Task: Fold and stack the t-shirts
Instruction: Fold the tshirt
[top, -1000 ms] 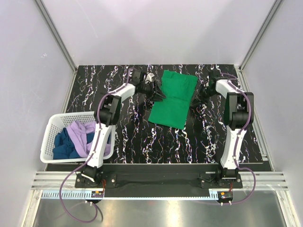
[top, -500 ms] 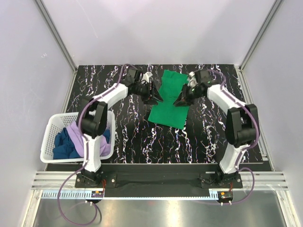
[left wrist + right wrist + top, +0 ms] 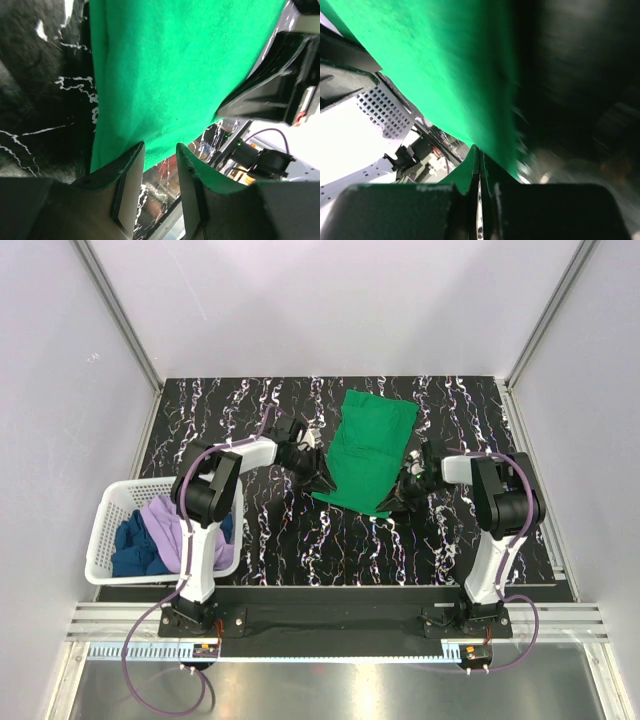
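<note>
A bright green t-shirt (image 3: 365, 445) lies folded in a long strip at the table's middle. My left gripper (image 3: 325, 483) is at its near left corner. In the left wrist view the left gripper (image 3: 160, 147) is open, its tips at the hem of the green t-shirt (image 3: 165, 65), with the shirt's edge and the table showing in the gap. My right gripper (image 3: 392, 502) is at the near right corner. The right wrist view shows the right gripper (image 3: 477, 150) shut where the edge of the green t-shirt (image 3: 435, 65) meets its tips. A lilac t-shirt (image 3: 165, 520) and a dark blue t-shirt (image 3: 130, 545) lie crumpled in the basket.
The white lattice basket (image 3: 100, 525) stands at the table's near left edge, beside the left arm's base. The black marbled table (image 3: 300, 540) is walled in by pale panels at the back and on both sides.
Both grippers have come down from the green shirt's far and middle part to its near corners. The right gripper has shut. The left jaws have narrowed.
</note>
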You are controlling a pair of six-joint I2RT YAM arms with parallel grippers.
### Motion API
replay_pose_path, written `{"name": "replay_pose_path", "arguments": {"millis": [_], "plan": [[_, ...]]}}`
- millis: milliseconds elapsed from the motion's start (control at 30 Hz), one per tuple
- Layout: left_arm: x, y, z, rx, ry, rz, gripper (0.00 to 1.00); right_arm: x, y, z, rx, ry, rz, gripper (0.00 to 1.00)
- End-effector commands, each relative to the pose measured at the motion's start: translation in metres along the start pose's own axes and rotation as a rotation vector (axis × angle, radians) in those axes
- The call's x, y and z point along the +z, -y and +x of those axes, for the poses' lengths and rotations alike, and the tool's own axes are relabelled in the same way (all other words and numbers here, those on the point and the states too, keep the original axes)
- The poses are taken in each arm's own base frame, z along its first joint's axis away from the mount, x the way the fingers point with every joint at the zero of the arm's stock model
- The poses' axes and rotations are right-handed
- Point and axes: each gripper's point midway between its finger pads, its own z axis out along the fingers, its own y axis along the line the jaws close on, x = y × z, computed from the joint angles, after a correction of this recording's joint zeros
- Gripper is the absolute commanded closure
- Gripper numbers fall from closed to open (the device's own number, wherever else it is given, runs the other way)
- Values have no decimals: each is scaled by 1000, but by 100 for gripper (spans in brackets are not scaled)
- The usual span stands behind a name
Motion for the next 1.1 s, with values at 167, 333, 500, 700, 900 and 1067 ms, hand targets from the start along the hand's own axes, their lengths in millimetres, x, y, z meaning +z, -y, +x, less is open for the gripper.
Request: {"name": "replay_pose_path", "arguments": {"millis": [167, 333, 500, 700, 900, 1067], "plan": [[-38, 29, 21, 172, 60, -101, 55, -59, -58, -17, -144, 160, -50, 100], [-20, 21, 43, 137, 10, -102, 50, -53, -76, -51, -152, 174, -68, 97], [4, -28, 67, 57, -37, -159, 51, -12, -62, -59, -125, 104, -19, 91], [10, -58, 96, 7, -79, -195, 52, 12, -23, -29, -51, 66, 20, 89], [1, -45, 145, 18, -112, -167, 53, -4, 6, 7, -73, 77, 118, 87], [-20, -3, 161, 122, -72, -111, 52, -27, 3, 13, -130, 123, 171, 83]]}}
